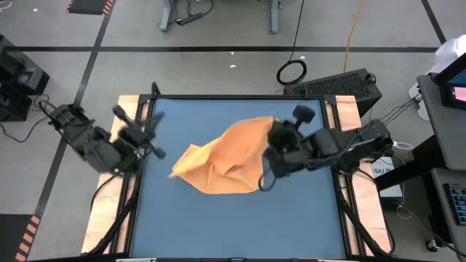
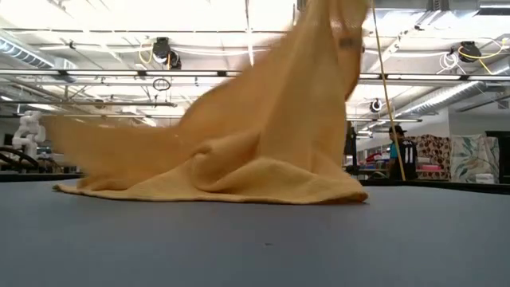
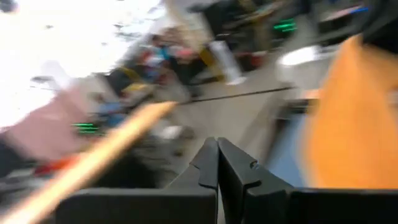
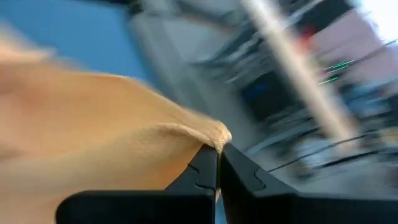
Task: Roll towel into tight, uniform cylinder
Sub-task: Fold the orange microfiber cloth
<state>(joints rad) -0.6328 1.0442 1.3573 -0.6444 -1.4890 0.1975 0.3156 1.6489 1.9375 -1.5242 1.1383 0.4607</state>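
Note:
The orange-yellow towel [image 1: 222, 156] is half raised over the middle of the blue table [image 1: 306, 211]. Its upper part rises steeply to my right gripper [image 1: 272, 137] [image 4: 217, 152], which is shut on it. Its lower part [image 2: 215, 187] lies bunched on the table. In the low view the towel [image 2: 279, 104] climbs out of the top of the picture, so the gripper is hidden there. My left gripper [image 1: 155, 148] [image 3: 217, 149] hovers shut and empty over the table's left edge, clear of the towel [image 3: 354, 124]. My right gripper pinches a bunched edge of the towel [image 4: 211, 134] between its two fingers, at the cloth's raised right end. The fingers come from the table's right side, slanting a little downward. The towel hangs away from them toward the table's left, its lower part lying on the table.
Wooden rails [image 1: 109, 211] [image 1: 364, 218] run along the table's left and right sides. A black box [image 1: 338, 86] and cables lie on the floor beyond the far edge. Bare blue surface stretches in front of the towel.

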